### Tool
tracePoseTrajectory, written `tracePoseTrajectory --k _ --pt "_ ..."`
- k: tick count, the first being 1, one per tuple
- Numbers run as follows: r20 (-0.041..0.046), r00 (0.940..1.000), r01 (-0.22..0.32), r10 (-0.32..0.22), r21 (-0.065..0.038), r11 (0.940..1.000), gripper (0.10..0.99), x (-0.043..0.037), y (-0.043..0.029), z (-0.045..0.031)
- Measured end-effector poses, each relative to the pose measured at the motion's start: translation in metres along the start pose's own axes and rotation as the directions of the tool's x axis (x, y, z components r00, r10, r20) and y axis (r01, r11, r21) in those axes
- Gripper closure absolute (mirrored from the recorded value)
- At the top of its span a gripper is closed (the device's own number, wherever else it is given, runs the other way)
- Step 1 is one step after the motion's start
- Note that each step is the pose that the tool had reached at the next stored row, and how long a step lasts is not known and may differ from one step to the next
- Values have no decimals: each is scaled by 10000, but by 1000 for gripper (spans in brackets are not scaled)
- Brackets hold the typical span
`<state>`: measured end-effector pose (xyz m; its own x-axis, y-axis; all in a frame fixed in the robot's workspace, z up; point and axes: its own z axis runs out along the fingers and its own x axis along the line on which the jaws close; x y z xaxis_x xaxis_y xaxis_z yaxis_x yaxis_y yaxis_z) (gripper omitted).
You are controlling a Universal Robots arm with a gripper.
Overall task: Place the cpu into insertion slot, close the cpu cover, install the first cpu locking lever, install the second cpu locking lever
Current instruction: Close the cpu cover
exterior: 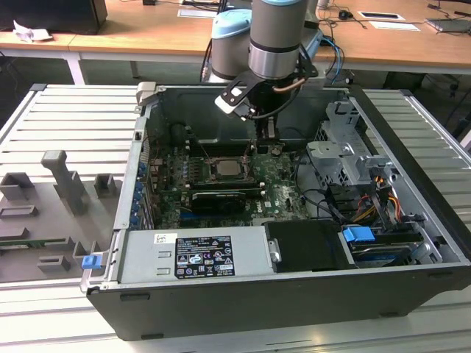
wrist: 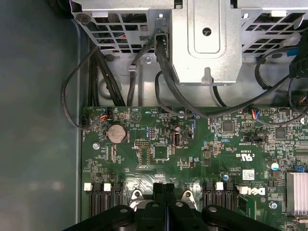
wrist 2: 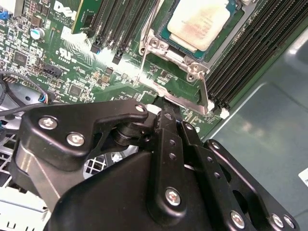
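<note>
Second wrist view: the pale, flat square cpu point(wrist 2: 198, 20) sits in the insertion slot point(exterior: 224, 170), with the silver metal cpu cover point(wrist 2: 175, 57) open beside it. The gripper point(wrist 2: 166, 105) has its 2 black fingers pressed together, tips at the cover's edge, over green circuit board point(wrist 2: 72, 62).

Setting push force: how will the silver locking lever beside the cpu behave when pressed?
The locking lever is a thin bare metal rod, so likely stiff but springy. Its smooth shine suggests the gripper could slip off it.
</note>
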<state>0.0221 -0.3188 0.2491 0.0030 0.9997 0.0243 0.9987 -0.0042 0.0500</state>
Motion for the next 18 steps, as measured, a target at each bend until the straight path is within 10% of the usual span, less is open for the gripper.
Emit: tracePoseTrajectory --k 18 --pt "0 10000 0 0 0 10000 980 0 -120 -6"
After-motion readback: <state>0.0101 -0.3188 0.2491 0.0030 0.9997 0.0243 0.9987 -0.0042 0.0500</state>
